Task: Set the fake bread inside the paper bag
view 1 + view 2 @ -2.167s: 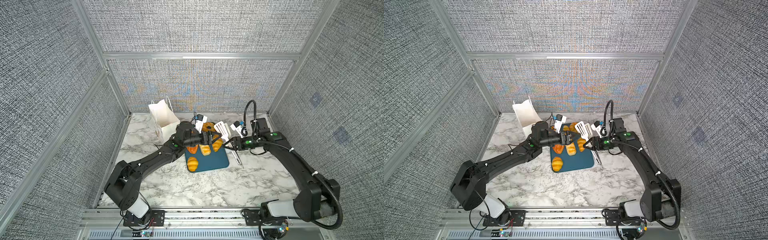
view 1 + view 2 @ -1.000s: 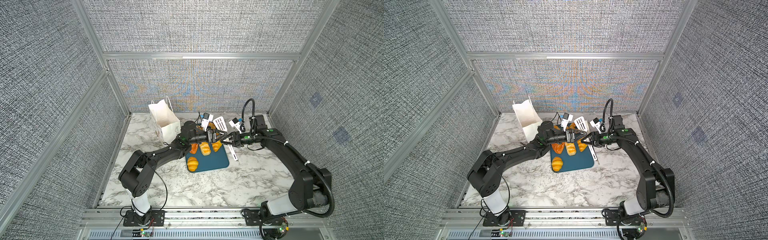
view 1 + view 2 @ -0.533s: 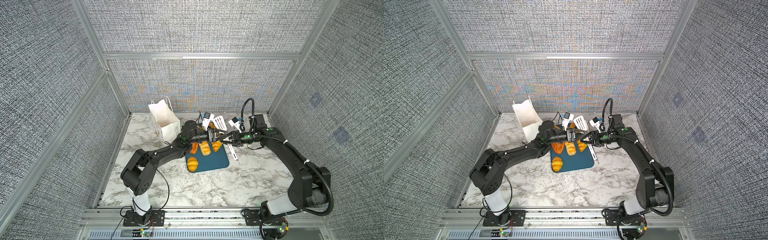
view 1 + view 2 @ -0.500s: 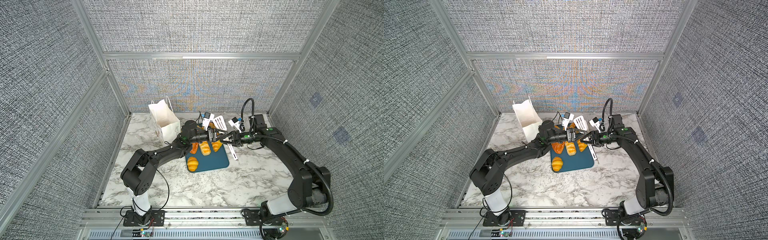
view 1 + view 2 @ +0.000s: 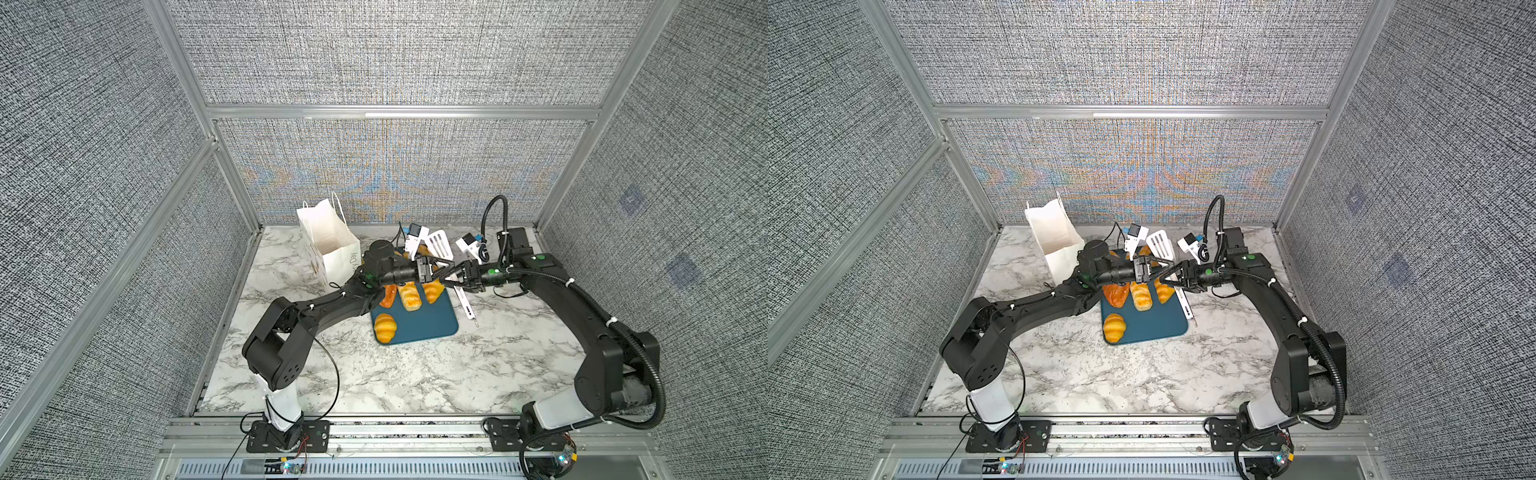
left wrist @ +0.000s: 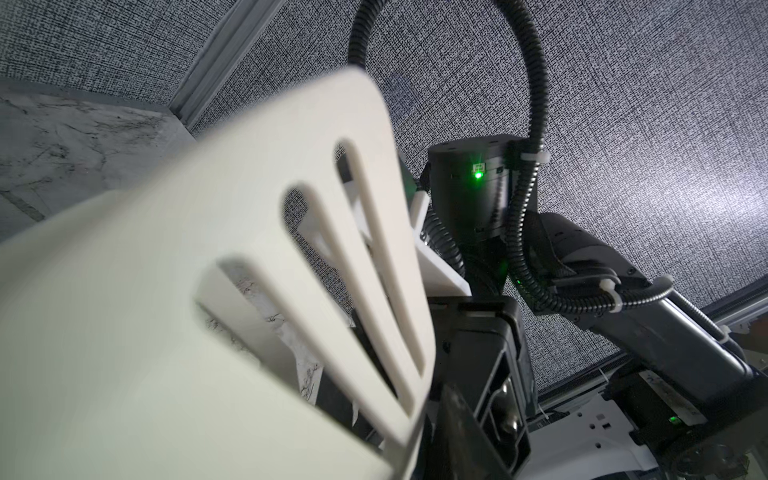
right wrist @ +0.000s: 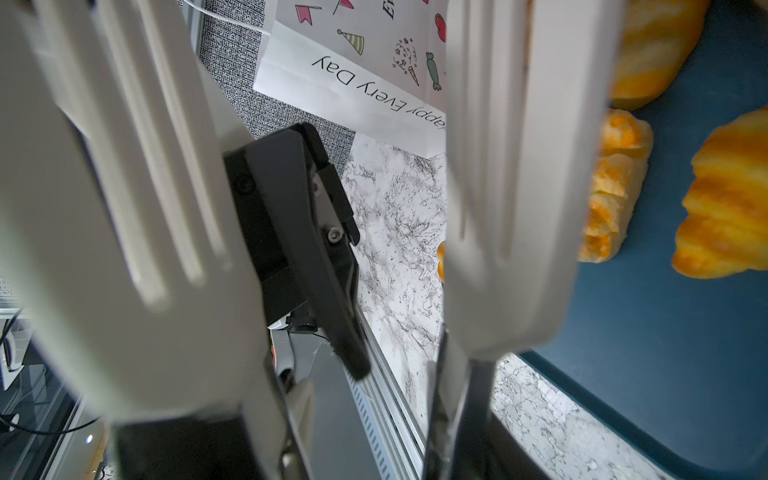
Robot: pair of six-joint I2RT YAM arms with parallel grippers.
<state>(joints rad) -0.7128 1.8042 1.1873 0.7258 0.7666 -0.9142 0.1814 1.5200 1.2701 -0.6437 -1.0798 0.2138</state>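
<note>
Fake bread looks glossy golden-orange and ridged; my right tool grips white tongs; I can't tell the left tool's state.

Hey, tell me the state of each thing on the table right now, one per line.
paper bag: upright, mouth open.
tray: lying flat.
fake bread: lying on the tray, none gripped.
tongs: gripped, arms apart.
right gripper: shut on the tongs.
left gripper: at one tong arm, grip unclear.
</note>
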